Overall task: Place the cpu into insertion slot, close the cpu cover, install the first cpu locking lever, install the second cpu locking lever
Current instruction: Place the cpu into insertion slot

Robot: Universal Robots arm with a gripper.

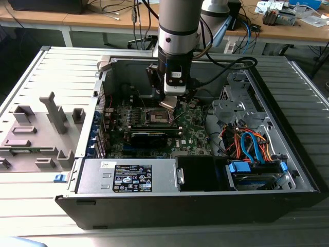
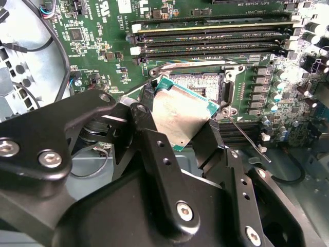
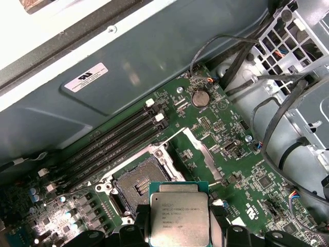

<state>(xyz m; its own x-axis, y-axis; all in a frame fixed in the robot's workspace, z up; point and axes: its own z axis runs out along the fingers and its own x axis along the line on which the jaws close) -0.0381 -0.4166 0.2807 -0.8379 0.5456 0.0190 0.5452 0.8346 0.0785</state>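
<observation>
— What's the hand (image 2: 177, 128) doing?
— It's clenched on the cpu (image 3: 179, 218), fingers pressed against two opposite edges.
— And where is the cpu?
— Tilted, held just above the insertion slot (image 3: 138, 186), not seated. The slot lies bare on the green board (image 3: 241, 170). The cpu cover (image 3: 201, 149) seems swung open beside it, though that's hard to judge.

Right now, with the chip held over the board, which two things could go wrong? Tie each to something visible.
The cpu, gripped in the tool, looks turned against the insertion slot, so it may seat crooked and damage contacts. The open cpu cover beside the slot could get struck.
</observation>
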